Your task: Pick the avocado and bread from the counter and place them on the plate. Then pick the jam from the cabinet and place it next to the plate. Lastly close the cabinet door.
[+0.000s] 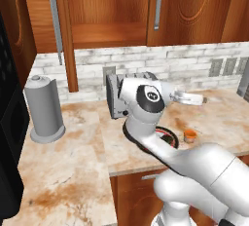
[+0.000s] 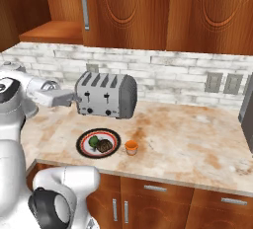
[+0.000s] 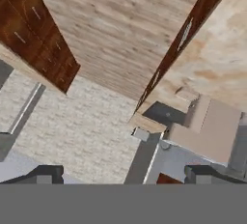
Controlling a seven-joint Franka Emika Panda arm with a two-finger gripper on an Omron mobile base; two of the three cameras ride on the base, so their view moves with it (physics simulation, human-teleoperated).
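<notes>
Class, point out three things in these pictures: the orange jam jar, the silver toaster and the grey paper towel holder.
small orange jam jar (image 2: 131, 147): right base view, its side.
silver four-slot toaster (image 2: 106, 99): right base view, front panel.
grey cylindrical paper towel holder (image 1: 44, 107): left base view, mid-body.

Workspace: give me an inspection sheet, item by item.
Surface: beige stained counter.
Job's things: avocado and bread lie on the plate; jam stands on the counter just beside the plate; cabinet door stands open.
Clutter: silver toaster behind the plate; grey paper-towel holder on the left counter.
Tool: open, empty, raised by the toaster's end.
Cables: nothing seen.
Surroundings: pale brick backsplash with wall outlets; wooden base cabinets.
</notes>
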